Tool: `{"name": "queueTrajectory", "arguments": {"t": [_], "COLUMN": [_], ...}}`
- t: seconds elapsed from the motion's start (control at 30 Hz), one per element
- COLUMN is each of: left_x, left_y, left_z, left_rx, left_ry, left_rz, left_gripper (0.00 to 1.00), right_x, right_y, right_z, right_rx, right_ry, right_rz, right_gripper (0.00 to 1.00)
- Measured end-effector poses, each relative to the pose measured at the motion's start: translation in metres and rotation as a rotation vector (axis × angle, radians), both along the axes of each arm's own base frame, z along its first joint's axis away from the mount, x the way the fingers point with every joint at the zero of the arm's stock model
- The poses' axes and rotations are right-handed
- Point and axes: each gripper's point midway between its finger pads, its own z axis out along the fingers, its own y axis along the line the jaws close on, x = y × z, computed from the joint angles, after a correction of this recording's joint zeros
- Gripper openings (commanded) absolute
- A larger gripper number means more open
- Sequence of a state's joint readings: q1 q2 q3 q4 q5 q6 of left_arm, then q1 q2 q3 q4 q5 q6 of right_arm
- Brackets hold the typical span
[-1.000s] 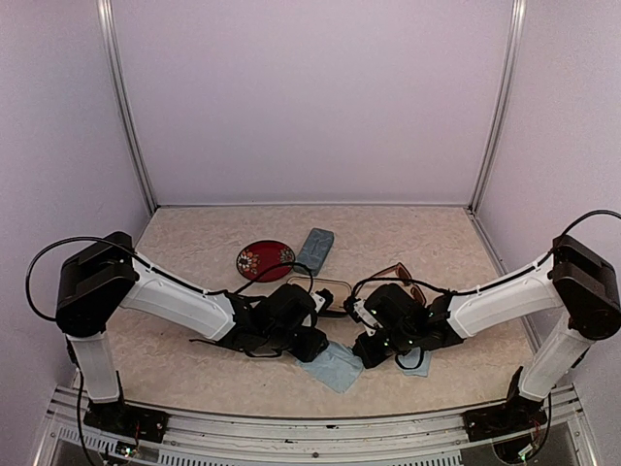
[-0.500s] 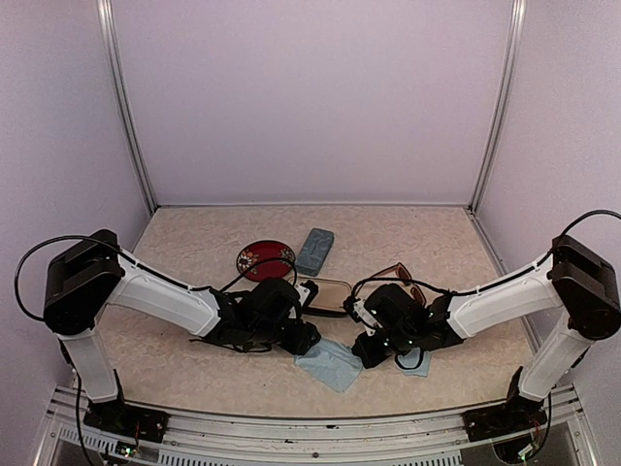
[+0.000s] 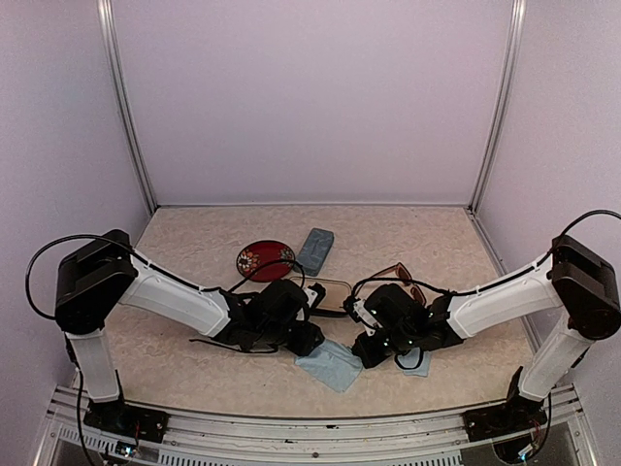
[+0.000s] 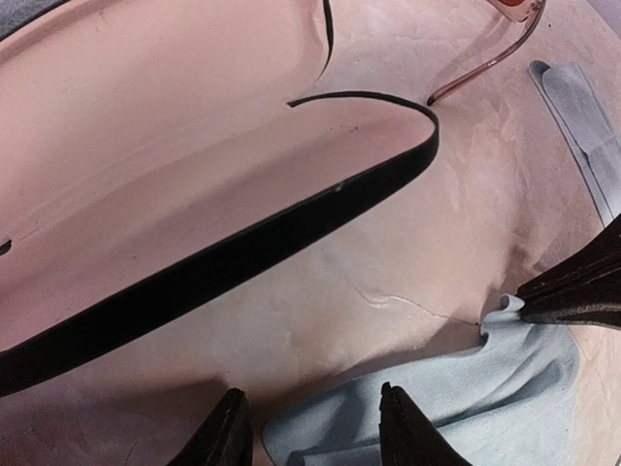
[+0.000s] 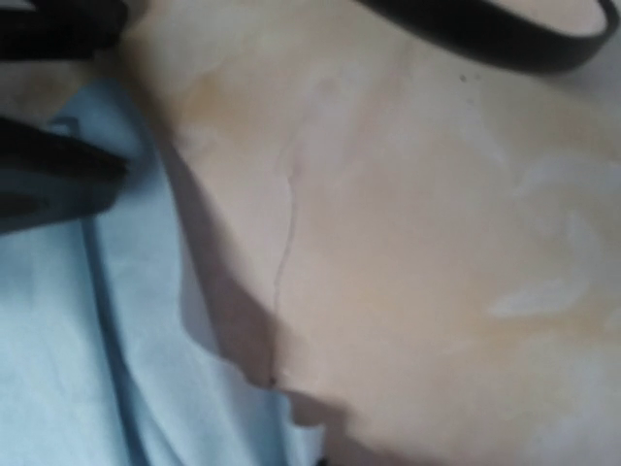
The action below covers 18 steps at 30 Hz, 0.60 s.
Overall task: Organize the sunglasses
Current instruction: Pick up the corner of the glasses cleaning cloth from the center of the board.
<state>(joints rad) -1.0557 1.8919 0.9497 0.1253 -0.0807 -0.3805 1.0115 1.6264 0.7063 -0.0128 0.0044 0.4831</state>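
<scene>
The reddish-brown sunglasses (image 3: pixel 403 275) lie at mid-right behind my right arm; one temple arm (image 4: pixel 485 68) shows in the left wrist view. The open black case (image 3: pixel 325 289) with a pink lining lies beside them, its rim (image 4: pixel 243 257) close ahead of my left gripper. My left gripper (image 3: pixel 312 340) (image 4: pixel 315 432) is open and low, straddling the edge of a light blue cloth (image 3: pixel 330 366) (image 4: pixel 466 408) (image 5: pixel 58 340). My right gripper (image 3: pixel 361 351) is shut on that cloth's raised corner, its dark fingertips (image 4: pixel 572 289) pinching it. Its own fingers are out of the right wrist view.
A round red patterned case (image 3: pixel 262 260) and a blue-grey rectangular case (image 3: pixel 315 249) lie at the back of the table. A second pale blue cloth (image 3: pixel 415 361) (image 4: pixel 582 126) lies under my right arm. Cables trail from both wrists.
My left gripper drew back to the left, then returned toward the cloth, its jaws widening briefly and narrowing again. The right arm and the cloth corner stayed put.
</scene>
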Motion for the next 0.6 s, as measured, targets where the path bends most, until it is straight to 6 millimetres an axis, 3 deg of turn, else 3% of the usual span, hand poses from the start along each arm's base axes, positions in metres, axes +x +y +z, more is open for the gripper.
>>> {"name": "queueTrajectory", "arguments": {"t": [0.17, 0.6], "left_x": [-0.0033, -0.0028], "left_y": [-0.0076, -0.0041], "left_z": [-0.0013, -0.0027], "left_rx": [0.016, 0.033], "left_ry": [-0.014, -0.022], "left_rz": [-0.024, -0.014], "left_gripper": [0.37, 0.22], "right_x": [0.0002, 0.0019], "right_y": [-0.0001, -0.0007], "right_z": [0.0, 0.0002], "right_rx": [0.0, 0.003], "right_ry": [-0.001, -0.001], "right_rz": [-0.001, -0.005], "right_gripper": [0.0, 0.0]}}
